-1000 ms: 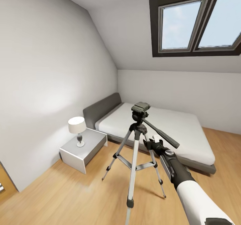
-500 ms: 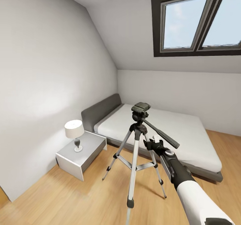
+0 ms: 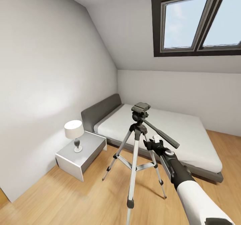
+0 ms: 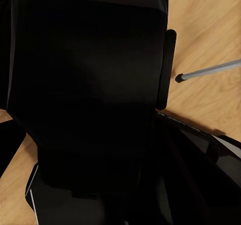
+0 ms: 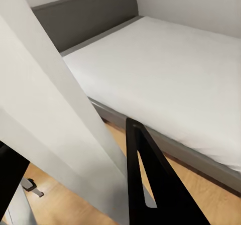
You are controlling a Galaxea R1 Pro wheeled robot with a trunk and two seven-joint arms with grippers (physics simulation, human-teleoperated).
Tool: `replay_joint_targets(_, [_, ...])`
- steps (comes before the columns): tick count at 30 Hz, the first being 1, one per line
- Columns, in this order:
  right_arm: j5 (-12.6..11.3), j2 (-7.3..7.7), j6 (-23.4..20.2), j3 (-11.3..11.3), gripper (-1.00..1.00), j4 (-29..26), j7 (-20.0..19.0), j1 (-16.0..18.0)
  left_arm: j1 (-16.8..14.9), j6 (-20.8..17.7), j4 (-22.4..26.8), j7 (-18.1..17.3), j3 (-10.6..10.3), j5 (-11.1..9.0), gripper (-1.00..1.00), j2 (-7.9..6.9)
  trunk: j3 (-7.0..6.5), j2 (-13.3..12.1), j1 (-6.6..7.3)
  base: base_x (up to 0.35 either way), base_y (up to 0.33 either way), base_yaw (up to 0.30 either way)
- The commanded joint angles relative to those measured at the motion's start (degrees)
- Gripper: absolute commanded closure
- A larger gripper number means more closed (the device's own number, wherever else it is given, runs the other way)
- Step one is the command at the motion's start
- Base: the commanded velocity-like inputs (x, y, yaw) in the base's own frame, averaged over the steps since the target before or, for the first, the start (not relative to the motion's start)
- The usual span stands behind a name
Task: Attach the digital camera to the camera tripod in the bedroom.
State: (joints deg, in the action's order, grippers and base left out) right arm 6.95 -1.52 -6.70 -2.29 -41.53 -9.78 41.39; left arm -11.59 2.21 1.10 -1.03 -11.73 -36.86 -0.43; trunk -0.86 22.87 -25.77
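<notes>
The camera tripod [image 3: 135,158] stands at the lower centre of the head view on the light wood floor [image 3: 83,195], its three silver telescoping legs splayed, black joints and feet, with a black pan head and a long black handle slanting down to the right. A small dark boxy block sits on top of that head; whether it is the digital camera cannot be told. The right gripper [image 3: 154,143] reaches in from the lower right on a white and black arm, its tip just beside the handle, close to the legs; whether its fingers are spread or pressed together cannot be told, nor whether it touches the handle. In the right wrist view a pale tripod leg [image 5: 55,129] and a black finger of the right gripper cross in front of the bed [image 5: 165,74]. The left wrist view shows dark robot bodywork, with wood floor and a silver leg tip [image 4: 206,72]. Behind the tripod lie a low grey-framed bed [image 3: 167,131] with a smooth white mattress, a grey nightstand [image 3: 82,151] with a white-shaded lamp [image 3: 74,133], white sloped walls and a dark-framed skylight [image 3: 201,20] at upper right.
</notes>
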Motion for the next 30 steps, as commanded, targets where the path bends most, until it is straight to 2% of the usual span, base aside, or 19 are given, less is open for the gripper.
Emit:
replay_joint_targets(1, [0.5,-0.06,-0.3,-0.3,1.00,-0.1,-0.3,0.0,0.0,0.2,0.0,-0.1,-0.5,-0.4,1.00,-0.01,0.02,0.0,-0.02,0.001,0.000,0.000])
replay_joint_targets(30, [0.5,-0.06,-0.3,-0.3,1.00,0.0,-0.3,0.0,0.0,0.2,0.0,-0.1,-0.5,-0.4,1.00,-0.01,0.02,0.0,-0.02,0.008,0.000,0.000])
